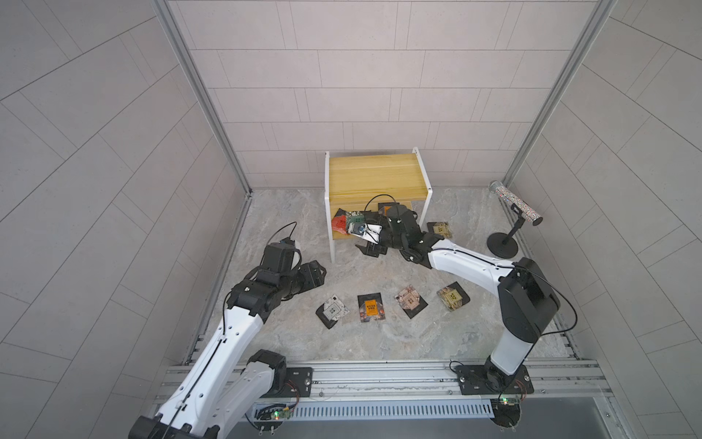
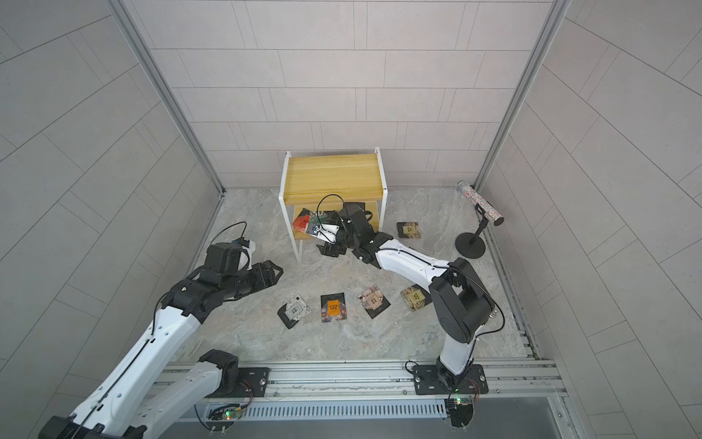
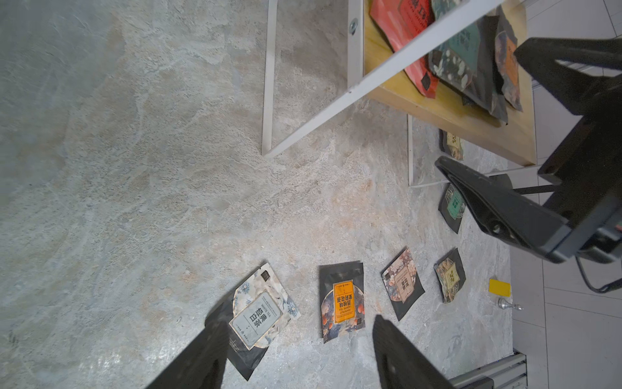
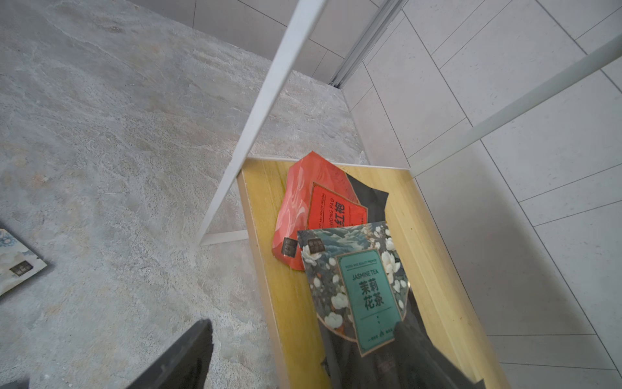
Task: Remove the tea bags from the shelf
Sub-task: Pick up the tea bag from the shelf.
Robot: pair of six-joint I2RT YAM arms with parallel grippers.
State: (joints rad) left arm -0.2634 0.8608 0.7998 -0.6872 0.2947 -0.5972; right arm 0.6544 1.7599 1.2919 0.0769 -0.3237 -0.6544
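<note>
The stone-patterned worktop carries a two-tier shelf set against the back wall. The right gripper reaches in at the lower board with its jaws spread wide and nothing between them. One finger hangs over a corner of the jasmine tea bag, though I can't tell if it touches, and the other is out past the board's edge, over the worktop. The left gripper hovers left of the shelf, also spread wide and holding nothing. In the back right corner a glittery tube sits on a black stand. On the lower board the jasmine tea bag overlaps a red tea bag, with dark ones beneath. Four tea bags lie in a row on the worktop in front, and a fifth tea bag lies just right of the shelf. A small yellow block lies near the row's right-hand end.
</note>
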